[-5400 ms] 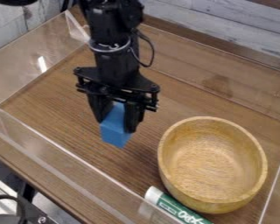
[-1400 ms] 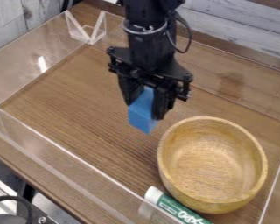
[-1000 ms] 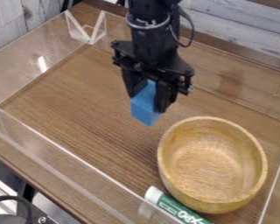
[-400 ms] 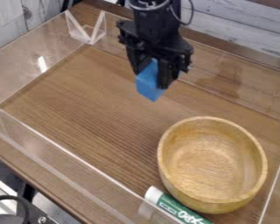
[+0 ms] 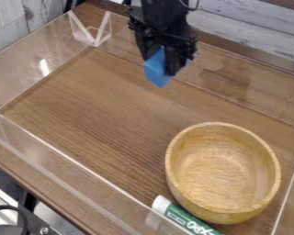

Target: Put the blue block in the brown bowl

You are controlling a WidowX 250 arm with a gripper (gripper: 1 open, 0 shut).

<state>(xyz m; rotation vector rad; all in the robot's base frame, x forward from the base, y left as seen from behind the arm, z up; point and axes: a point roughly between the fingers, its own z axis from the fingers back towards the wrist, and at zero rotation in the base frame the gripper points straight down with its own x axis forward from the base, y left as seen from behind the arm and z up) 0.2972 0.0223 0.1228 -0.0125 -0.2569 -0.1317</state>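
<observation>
1. Block (image 5: 158, 70) first, as the task's thing: small, bright blue, stiff by the look, probably light; smooth faces, so likely a bit slippery. Pinched across its upper part by the jaws, lower end hanging free below them, clear of the table.
2. Nearest the camera: a white-and-green tube (image 5: 184, 217) lying at the front edge, just beside the bowl's near rim. Best kept clear of.
3. Bowl (image 5: 186, 138): wide, deep, light wood, thick rim, empty. Big target against so small a block; a low release looks wise to stop a bounce off hard wood.
4. Table (image 5: 76, 110): bare wood between bowl and block, open room for a straight carry.
5. Clear low walls (image 5: 15, 147) ringing the table at left and front; no need to go near them.
6. Farthest: gripper (image 5: 162, 57) near the back of the table, well apart from the bowl, jaws clamped on the block.
</observation>
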